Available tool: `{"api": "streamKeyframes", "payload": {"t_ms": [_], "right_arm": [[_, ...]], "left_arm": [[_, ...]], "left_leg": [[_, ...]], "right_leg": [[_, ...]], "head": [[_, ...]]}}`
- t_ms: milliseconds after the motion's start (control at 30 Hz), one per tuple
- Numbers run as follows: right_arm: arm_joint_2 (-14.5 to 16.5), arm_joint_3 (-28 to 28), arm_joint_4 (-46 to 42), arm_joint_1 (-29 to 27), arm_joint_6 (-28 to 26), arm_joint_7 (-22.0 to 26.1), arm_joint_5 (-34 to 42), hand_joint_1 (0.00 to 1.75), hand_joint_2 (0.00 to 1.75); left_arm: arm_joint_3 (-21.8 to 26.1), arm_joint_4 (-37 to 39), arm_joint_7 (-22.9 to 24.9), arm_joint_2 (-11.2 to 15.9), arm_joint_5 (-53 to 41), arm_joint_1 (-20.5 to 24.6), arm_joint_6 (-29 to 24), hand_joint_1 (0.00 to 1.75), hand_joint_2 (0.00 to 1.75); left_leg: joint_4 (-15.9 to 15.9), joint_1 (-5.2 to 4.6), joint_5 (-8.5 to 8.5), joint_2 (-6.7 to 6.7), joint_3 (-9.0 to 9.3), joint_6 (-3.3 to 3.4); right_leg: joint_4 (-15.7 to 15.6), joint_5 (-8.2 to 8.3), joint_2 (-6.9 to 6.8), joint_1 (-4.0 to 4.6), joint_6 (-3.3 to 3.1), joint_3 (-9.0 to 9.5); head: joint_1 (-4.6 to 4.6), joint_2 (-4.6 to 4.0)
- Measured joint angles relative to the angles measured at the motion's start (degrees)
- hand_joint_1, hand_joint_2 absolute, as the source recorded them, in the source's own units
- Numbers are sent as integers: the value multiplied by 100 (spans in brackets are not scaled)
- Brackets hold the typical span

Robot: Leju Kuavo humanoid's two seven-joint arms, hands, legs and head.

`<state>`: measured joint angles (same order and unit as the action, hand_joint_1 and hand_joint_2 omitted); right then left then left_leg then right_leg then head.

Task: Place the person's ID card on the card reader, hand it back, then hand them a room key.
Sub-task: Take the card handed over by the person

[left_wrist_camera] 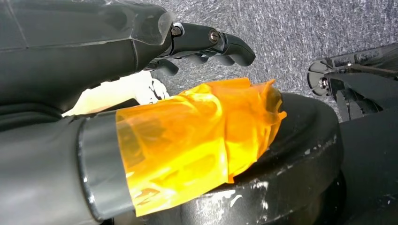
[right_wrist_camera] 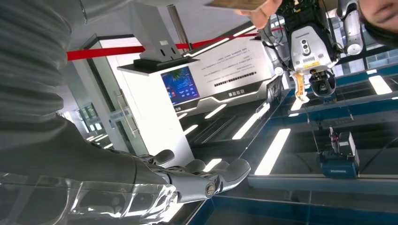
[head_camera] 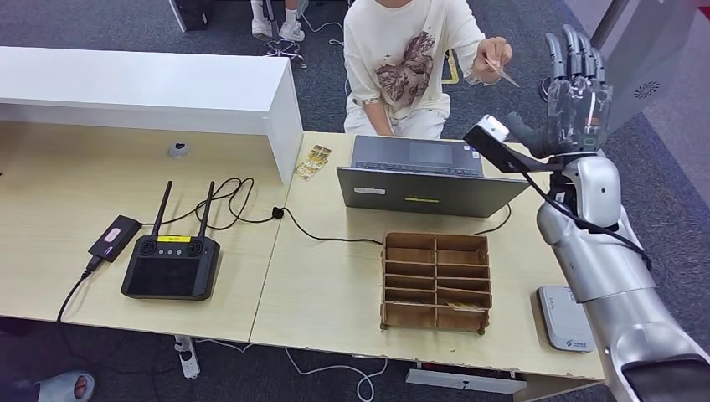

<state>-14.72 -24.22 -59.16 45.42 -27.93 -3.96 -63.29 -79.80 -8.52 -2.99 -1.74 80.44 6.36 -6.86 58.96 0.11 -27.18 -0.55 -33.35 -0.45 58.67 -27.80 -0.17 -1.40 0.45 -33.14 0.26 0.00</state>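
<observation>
While the person's hand (head_camera: 492, 52) offers the card (head_camera: 502, 74), reach the empty, spread right hand (head_camera: 574, 79) closer and pinch its free edge gently.

Laptop (head_camera: 419, 176): open, far centre of tabletop (head_camera: 326, 285).
Wooden tray (head_camera: 435, 280): compartmented, near the laptop.
Black controller (head_camera: 172, 264): two antennas, left.

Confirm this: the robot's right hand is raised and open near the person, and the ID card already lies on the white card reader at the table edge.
Wrong on the card. The head view shows the ID card in the person's hand, held out toward the raised, open right hand. The white card reader at the table edge bears nothing.
</observation>
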Motion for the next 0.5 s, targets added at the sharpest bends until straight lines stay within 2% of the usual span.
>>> {"api": "streamKeyframes", "payload": {"t_ms": [300,500], "right_arm": [[9,0,149,55,79,-18,-44,0,175],[9,0,342,158,69,-99,-341,0,175]], "left_arm": [[0,0,0,1,1,-1,13,0,0],[0,0,2,1,28,0,17,0,0]], "left_leg": [[0,0,0,0,0,0],[0,0,0,0,0,0]], "right_leg": [[0,0,0,0,0,0],[0,0,0,0,0,0]], "head": [[0,0],[0,0]]}}
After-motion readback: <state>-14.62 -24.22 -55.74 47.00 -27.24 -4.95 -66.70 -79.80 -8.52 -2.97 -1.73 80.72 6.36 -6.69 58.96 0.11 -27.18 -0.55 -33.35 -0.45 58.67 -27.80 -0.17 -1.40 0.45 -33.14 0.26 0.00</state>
